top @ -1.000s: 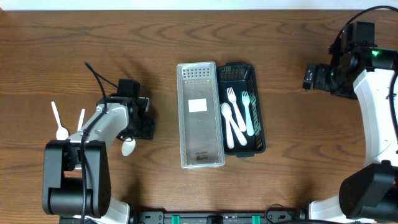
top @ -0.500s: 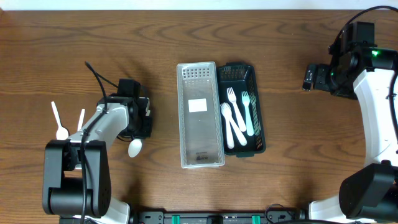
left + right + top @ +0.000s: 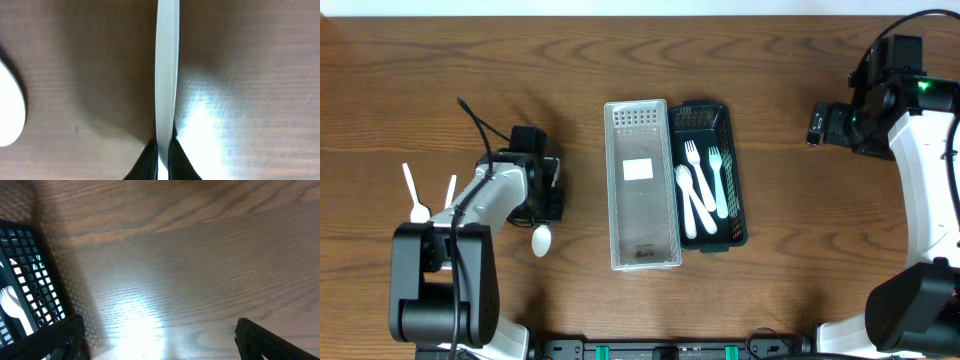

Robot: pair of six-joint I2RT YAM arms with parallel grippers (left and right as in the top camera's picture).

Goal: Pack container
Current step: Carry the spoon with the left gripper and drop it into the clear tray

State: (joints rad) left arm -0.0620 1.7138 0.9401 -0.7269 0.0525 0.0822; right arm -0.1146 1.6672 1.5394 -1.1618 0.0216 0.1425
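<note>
The left hand (image 3: 547, 194) pinches a spoon (image 3: 541, 241) and has moved it a bit nearer the basket (image 3: 700, 118) for packing.

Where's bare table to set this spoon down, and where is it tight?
Free: the wide strip between the black basket and the right arm; also the far band beyond the clear tray. Tight: left of the left arm, where two spoons lie.

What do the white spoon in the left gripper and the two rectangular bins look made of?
White spoon: likely plastic; opaque, smooth, thin flat handle. Clear rectangular bin: apparently translucent plastic; frosted look, perforated end. Black lattice basket: seemingly moulded plastic; matte grid walls.
</note>
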